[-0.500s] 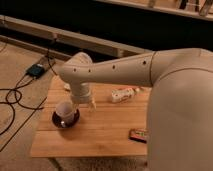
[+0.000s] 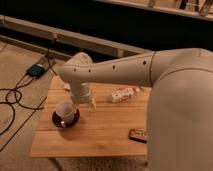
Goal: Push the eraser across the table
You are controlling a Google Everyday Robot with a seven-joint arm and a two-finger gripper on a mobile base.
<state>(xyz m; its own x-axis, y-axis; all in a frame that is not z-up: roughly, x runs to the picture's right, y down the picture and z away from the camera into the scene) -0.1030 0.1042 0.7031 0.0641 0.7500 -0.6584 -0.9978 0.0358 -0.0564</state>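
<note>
The eraser [image 2: 138,134], a small flat dark block with an orange-brown top, lies near the right front edge of the light wooden table [image 2: 100,132], partly hidden by my white arm. My gripper [image 2: 89,103] hangs below the wrist over the table's left middle, just right of a white cup [image 2: 65,109] on a dark saucer [image 2: 65,120]. It is well left of the eraser and apart from it.
A white tube-like package [image 2: 123,94] with an orange tip lies at the table's back right. My large white arm [image 2: 175,100] covers the right side. Black cables [image 2: 15,97] and a dark box [image 2: 36,70] lie on the floor to the left.
My wrist and gripper have stayed still; cup, package and eraser have stayed in place.
</note>
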